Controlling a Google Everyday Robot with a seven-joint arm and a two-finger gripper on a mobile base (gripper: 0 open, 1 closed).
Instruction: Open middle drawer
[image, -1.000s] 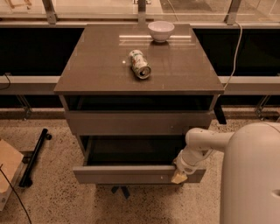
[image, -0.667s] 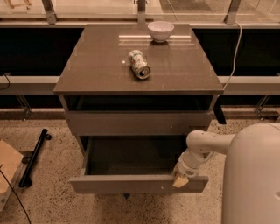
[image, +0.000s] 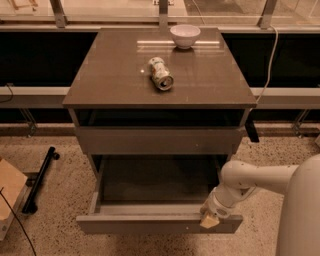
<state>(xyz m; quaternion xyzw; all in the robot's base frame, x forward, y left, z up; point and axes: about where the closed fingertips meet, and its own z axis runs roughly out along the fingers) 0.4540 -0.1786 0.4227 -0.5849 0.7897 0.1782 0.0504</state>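
Note:
The middle drawer (image: 150, 224) is grey-brown with a plain flat front. It stands pulled far out of the cabinet toward me, showing its grey inner walls and bare floor (image: 155, 180). My gripper (image: 209, 220) is at the top edge of the drawer front, near its right end, on the end of my white arm (image: 245, 180). The top drawer (image: 160, 140) above it is closed. The bottom drawer is hidden under the open one.
On the cabinet top (image: 110, 75) lie a tipped can (image: 161, 73) and a white bowl (image: 185, 35) at the back. A black bar (image: 40, 177) and a cardboard box (image: 7, 192) lie on the floor at left. My white body (image: 305, 210) fills the lower right.
The middle drawer has slid further out toward me. My gripper has moved toward me with the drawer front.

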